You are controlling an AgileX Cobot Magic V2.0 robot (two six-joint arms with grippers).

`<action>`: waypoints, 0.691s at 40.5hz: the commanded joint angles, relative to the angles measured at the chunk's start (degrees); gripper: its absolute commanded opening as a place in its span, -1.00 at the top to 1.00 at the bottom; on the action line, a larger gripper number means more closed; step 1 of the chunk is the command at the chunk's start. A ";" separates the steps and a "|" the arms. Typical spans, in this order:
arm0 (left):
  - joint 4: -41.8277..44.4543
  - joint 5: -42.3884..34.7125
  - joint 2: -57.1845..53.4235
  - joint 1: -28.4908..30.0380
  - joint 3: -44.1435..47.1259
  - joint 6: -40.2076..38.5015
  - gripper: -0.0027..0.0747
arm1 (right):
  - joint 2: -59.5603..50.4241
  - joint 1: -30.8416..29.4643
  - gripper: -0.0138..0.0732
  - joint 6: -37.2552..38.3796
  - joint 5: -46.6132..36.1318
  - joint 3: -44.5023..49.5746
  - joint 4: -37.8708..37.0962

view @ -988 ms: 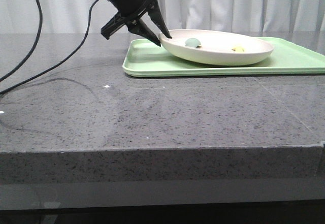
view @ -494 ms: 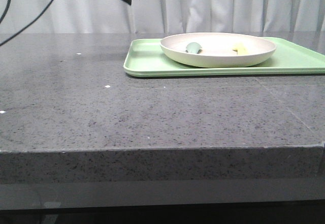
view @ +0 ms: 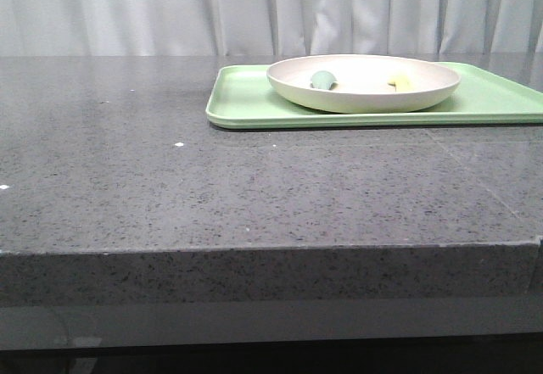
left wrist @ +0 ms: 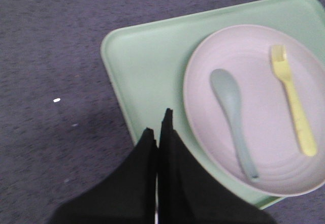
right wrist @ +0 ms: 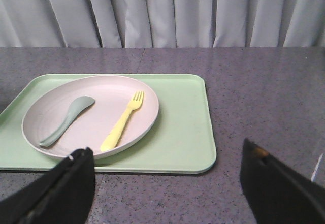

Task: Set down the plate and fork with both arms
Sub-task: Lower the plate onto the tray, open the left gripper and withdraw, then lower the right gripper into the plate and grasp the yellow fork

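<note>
The cream-white plate (view: 363, 81) rests on the light-green tray (view: 246, 103) at the back right of the table. It also shows in the left wrist view (left wrist: 264, 148) and the right wrist view (right wrist: 101, 104). The pale-yellow fork (right wrist: 123, 120) lies in the plate beside a teal spoon (right wrist: 67, 119); the fork also shows in the left wrist view (left wrist: 293, 104) and as a yellow bit in the front view (view: 400, 80). My left gripper (left wrist: 157, 125) is shut and empty, high above the tray's corner. My right gripper (right wrist: 167, 158) is wide open and empty, short of the tray's near edge. Neither gripper shows in the front view.
The tray (right wrist: 183, 132) lies flat on the dark grey speckled counter (view: 254, 187). A white curtain (view: 339, 9) hangs behind the table. The counter's front edge (view: 254, 251) runs across the front view. Small white specks (view: 179, 144) dot the counter left of the tray.
My left gripper let go of the plate's left rim, rose up and to the left, and left the front view. The plate settled flat on the tray.
</note>
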 commanded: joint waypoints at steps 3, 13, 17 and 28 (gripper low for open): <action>8.85 -0.16 -10.50 0.20 8.72 -1.27 0.98 | 0.35 -0.19 -0.70 -0.11 -5.01 -2.19 0.17; 10.56 -7.37 -22.48 7.30 27.91 -2.85 0.98 | 0.35 -0.19 -0.70 -0.11 -5.01 -2.19 0.17; 10.56 -12.16 -28.07 10.98 36.68 -2.85 0.98 | 0.35 -0.19 -0.70 -0.11 -5.01 -2.19 0.17; 10.66 -33.88 -46.96 16.56 62.26 -1.96 0.98 | 0.35 -0.19 -0.70 -0.11 -5.01 -2.19 0.17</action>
